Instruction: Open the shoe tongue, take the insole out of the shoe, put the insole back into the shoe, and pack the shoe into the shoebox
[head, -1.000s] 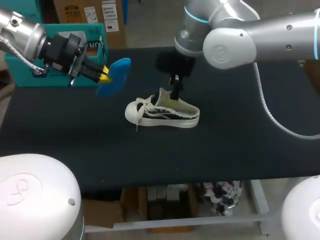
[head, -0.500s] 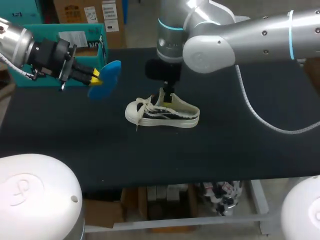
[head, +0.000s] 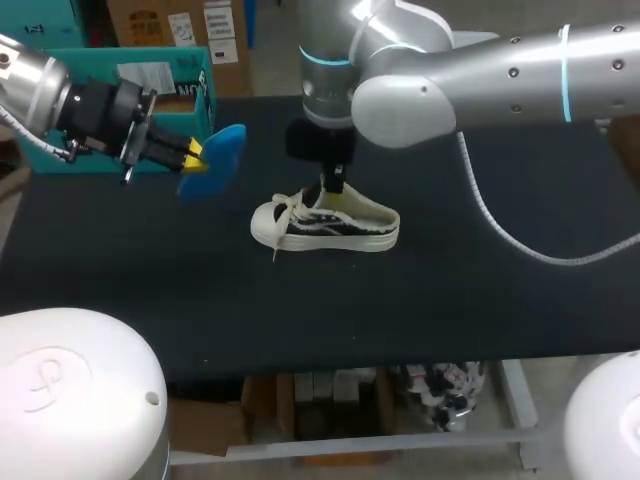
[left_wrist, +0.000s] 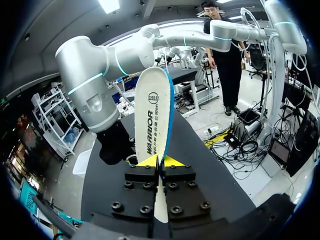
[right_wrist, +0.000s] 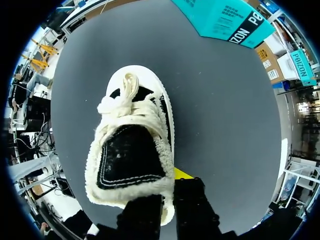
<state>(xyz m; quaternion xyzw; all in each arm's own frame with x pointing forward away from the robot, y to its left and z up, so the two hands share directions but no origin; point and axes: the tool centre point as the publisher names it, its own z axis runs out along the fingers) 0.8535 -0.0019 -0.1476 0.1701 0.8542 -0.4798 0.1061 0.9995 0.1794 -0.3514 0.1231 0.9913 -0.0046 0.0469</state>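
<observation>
Head view. Shoe (head: 325, 222) sits on its sole near the middle of the black table (head: 480, 290), toe toward 9 o'clock, heel toward 3 o'clock, white laces loose at the toe end. Shoebox (head: 150, 80), teal, stands at the table's far corner, about 10 o'clock from the shoe and well apart from it.

Left gripper (head: 195, 153) hangs above the table at roughly 10 o'clock from the shoe, between shoebox and shoe, pointing toward 3 o'clock. It is clamped on the blue insole (head: 222, 158). Left wrist view: both yellow tips press against the insole's two faces at one end, and the rest sticks out straight ahead, with its white printed face showing. The insole is outside the shoe and off the table.

Right arm (head: 450, 80) comes in from 2 o'clock and reaches past the middle. Right gripper (head: 335, 188) points down at the shoe's opening, at the fleece-lined tongue (right_wrist: 131, 155). Right wrist view: tongue and collar cover part of this gripper, which is closing on the shoe.
</observation>
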